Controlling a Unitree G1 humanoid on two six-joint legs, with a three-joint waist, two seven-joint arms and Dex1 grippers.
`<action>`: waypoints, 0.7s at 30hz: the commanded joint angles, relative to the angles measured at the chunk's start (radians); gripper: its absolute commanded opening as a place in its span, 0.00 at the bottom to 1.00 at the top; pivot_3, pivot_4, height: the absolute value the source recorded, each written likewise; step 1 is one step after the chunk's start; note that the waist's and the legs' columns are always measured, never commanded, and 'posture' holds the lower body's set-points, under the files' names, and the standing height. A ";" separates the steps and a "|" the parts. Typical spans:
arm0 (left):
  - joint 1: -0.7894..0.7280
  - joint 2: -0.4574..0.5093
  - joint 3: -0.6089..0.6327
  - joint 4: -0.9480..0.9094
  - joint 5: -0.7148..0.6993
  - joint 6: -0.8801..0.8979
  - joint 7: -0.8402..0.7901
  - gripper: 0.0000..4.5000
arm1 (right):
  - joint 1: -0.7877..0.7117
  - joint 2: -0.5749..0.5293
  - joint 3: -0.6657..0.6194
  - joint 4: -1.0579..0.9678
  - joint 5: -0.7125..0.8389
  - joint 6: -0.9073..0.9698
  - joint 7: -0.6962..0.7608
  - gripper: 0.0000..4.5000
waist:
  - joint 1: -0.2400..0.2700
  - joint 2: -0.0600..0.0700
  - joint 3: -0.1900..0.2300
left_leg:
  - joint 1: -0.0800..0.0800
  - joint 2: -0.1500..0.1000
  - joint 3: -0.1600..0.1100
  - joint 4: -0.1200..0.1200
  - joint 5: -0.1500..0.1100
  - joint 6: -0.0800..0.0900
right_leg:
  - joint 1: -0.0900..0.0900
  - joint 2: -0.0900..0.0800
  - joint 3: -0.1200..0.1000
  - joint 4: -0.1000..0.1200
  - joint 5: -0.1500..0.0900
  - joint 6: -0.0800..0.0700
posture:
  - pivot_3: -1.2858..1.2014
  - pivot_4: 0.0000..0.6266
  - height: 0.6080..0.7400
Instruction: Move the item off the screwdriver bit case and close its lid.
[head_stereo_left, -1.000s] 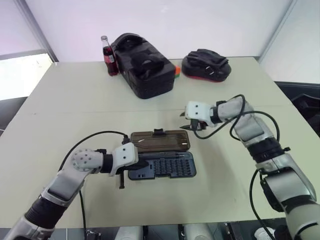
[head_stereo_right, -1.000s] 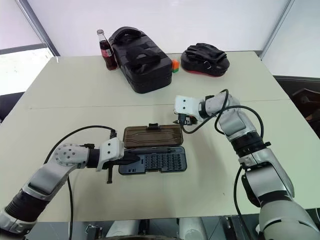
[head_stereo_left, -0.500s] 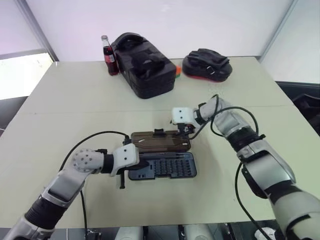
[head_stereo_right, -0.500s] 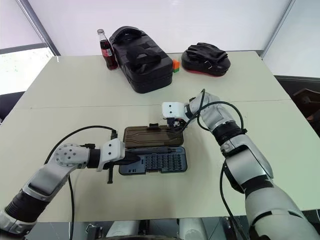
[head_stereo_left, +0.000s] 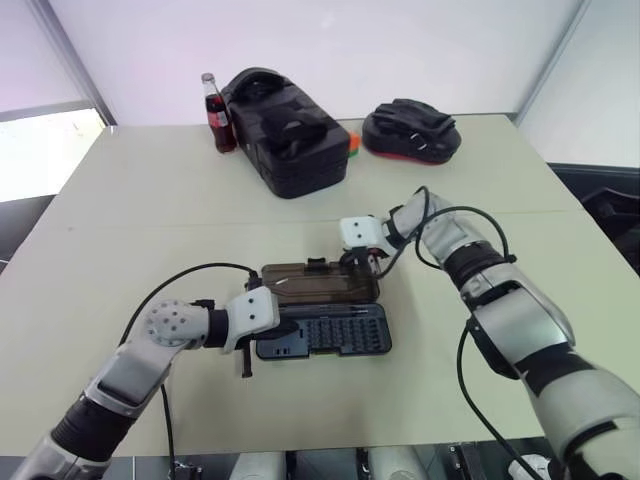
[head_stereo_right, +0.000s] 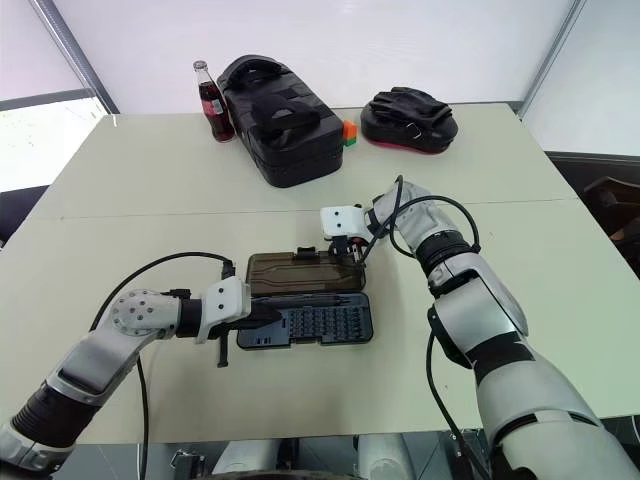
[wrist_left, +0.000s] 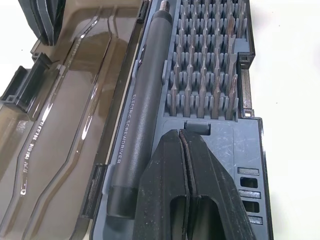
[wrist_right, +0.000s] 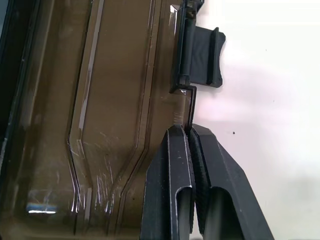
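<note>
The screwdriver bit case (head_stereo_left: 330, 335) lies open on the table, its blue-grey tray of bits nearest me. A grey screwdriver (wrist_left: 145, 100) lies in the tray along the hinge. The brown lid (head_stereo_left: 315, 283) lies flat beyond the tray, with its black latch tab (wrist_right: 205, 55) on the far edge. My left gripper (head_stereo_left: 290, 328) is shut, its tips resting on the tray's left end. My right gripper (head_stereo_left: 362, 262) points down at the lid's far right edge. In the right wrist view its fingers (wrist_right: 172, 165) are pinched on the lid's thin rim beside the tab. The item is in view.
At the back of the table stand a big black bag (head_stereo_left: 285, 130), a cola bottle (head_stereo_left: 215, 110) to its left and a black-and-red pad (head_stereo_left: 412, 130) to its right. A small orange-green block (head_stereo_left: 352, 143) sits by the bag.
My right gripper has moved left and down from beside the case to the lid's far edge and has shut there. The left gripper and the case have not moved.
</note>
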 joint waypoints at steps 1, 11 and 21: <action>0.024 0.003 -0.012 0.017 0.021 0.025 0.008 0.00 | 0.007 0.002 0.019 0.037 -0.043 -0.013 -0.003 0.02 | 0.000 0.000 0.000 | 0.000 0.000 0.000 0.000 0.000 0.000 | 0.000 0.000 0.000 0.000 0.000 0.000 | 0.52 0.24 1.00; 0.013 -0.014 -0.015 0.038 0.028 0.012 0.010 0.00 | -0.005 0.006 -0.004 0.072 -0.043 0.000 0.008 0.02 | 0.003 0.000 0.000 | 0.000 0.000 0.000 0.000 0.000 0.000 | 0.000 -0.001 0.000 0.000 0.000 0.000 | 0.52 0.24 1.00; 0.022 -0.010 -0.012 0.037 0.028 0.007 0.006 0.00 | -0.045 0.001 -0.039 0.044 -0.026 -0.007 -0.013 0.02 | 0.001 0.000 0.000 | 0.000 0.000 0.000 0.000 0.000 0.000 | 0.000 -0.001 0.000 0.000 0.000 0.000 | 0.52 0.24 1.00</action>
